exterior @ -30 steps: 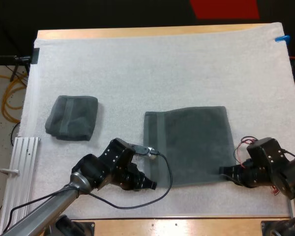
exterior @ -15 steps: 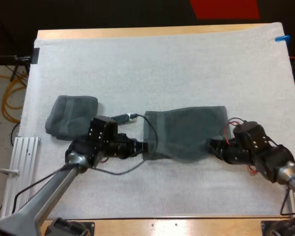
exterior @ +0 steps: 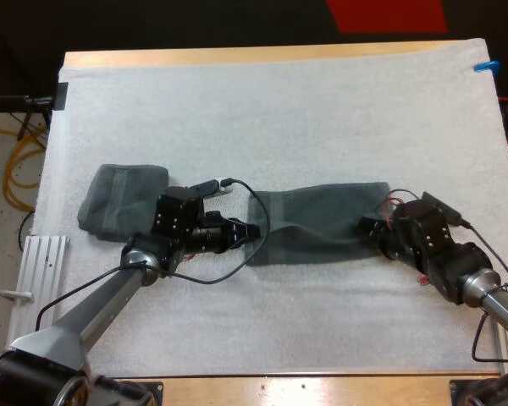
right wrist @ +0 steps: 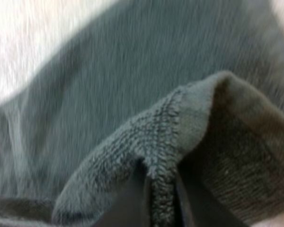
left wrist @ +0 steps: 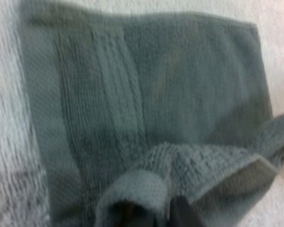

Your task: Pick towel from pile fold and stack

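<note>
A dark grey-green terry towel [exterior: 317, 222] lies just right of the middle of the high view, a wide, shallow band on the white cloth table cover. Its far edge runs nearly straight from left to right. Its near edge is lifted off the table cover and carried over the rest of the cloth, so the band sags in the middle and rises at both ends.

The left gripper [exterior: 251, 230] is at the band's left end. In the left wrist view a rolled lip of the towel [left wrist: 170, 94] is pinched at a black finger [left wrist: 181, 213], with the flat layer and its ribbed border stripe spread beyond it. The right gripper [exterior: 371, 230] is at the right end. In the right wrist view its two fingers [right wrist: 128, 204] clamp the stitched hem of the towel [right wrist: 109, 85] from both sides.

A second dark grey-green towel, a rumpled folded bundle [exterior: 123, 203], sits left of centre, close behind the left arm's wrist and apart from the held towel.

Bare table cover stretches across the whole upper half of the high view and along a broad strip below the towel. The wooden table [exterior: 262, 55] shows as a thin edge at the top.
</note>
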